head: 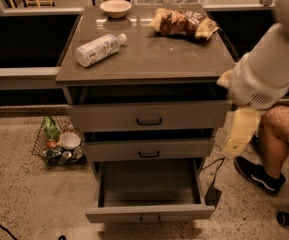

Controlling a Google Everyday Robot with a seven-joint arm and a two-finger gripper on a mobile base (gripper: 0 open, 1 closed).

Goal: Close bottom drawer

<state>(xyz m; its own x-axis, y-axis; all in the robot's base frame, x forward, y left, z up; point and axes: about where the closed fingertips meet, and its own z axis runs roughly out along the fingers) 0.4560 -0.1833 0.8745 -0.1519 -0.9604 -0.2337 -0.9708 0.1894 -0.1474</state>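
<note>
The bottom drawer (149,213) of the grey-brown cabinet (146,59) stands pulled far out, and its plain grey interior (149,181) is bare. Its small dark handle sits at the middle of the low front panel. Above it, the middle drawer (149,149) and the top drawer (149,115) each stick out a little. My white arm reaches in from the upper right. The yellowish gripper (239,134) hangs beside the cabinet's right side at the height of the middle drawer, above and to the right of the bottom drawer and not touching it.
On the cabinet top lie a plastic bottle (100,48), a bowl (116,7) and snack bags (181,21). A wire basket (59,144) of items sits on the floor at left. A person's leg and black shoe (261,176) are at right, with a black cable and adapter (213,194) by the cabinet.
</note>
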